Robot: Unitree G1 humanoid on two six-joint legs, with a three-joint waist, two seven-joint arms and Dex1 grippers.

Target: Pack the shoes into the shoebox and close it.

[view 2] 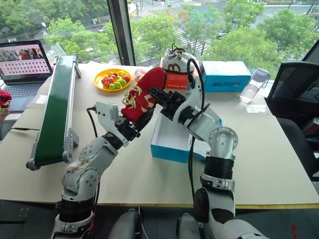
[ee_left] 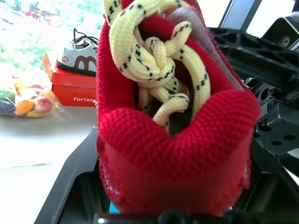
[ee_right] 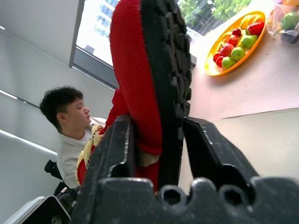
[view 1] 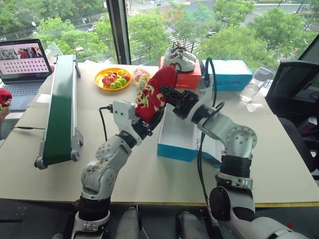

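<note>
Above the open shoebox (view 1: pixel 175 144) (nothing visible inside yet), the left gripper (view 1: pixel 145 125) clamps one red shoe (view 1: pixel 154 93) while the right gripper (view 1: pixel 172 95) closes around its sole; packing and closing remain.

Both grippers meet above table (view 1: pixel 149 174) w/ a red shoe (view 1: pixel 153 94) between them, raised just left of open shoebox (view 1: pixel 175 142).

Box opening: partly obstructed from above; right arm crosses its right side.

Behind box: red box (view 1: pixel 185 78) w/ white sneakers (view 1: pixel 179 60), lettered blue box (view 1: pixel 230 74), bottle (view 1: pixel 253 84).

Back left: fruit plate (view 1: pixel 113 78).

Far left: conveyor (view 1: pixel 60 112), laptop (view 1: pixel 22 64).

Front of table, near edge: bare surface, free passage.
</note>
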